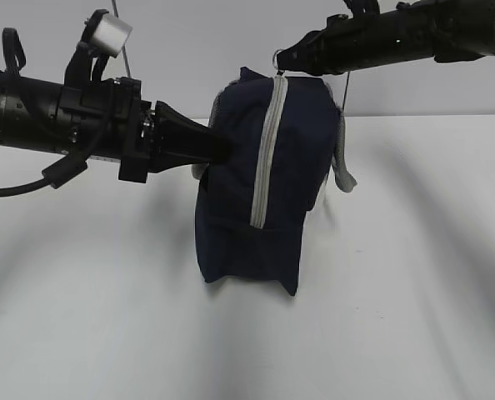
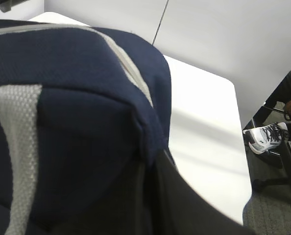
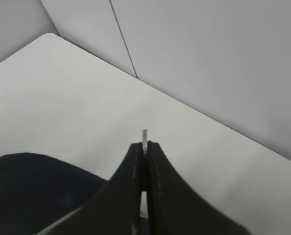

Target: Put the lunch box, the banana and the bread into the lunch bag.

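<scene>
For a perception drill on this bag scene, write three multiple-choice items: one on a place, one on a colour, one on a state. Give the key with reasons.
1. Where does the right gripper hold the boxy navy-blue fabric lunch bag?
A. at the metal ring pull on top of the zipper
B. at its bottom corner
C. at the grey webbing handle

2. What colour is the zipper strip that runs down the bag?
A. red
B. light grey
C. yellow

3. How does the zipper stand?
A. wide open, lining showing
B. closed along its visible length
C. torn off

Key: 1 A, the right wrist view shows the jaws shut on a thin metal piece, and the exterior view puts them at the ring. 2 B, the strip is pale grey against the navy. 3 B, no gap or lining shows.

The left gripper clamps the bag's side.
</scene>
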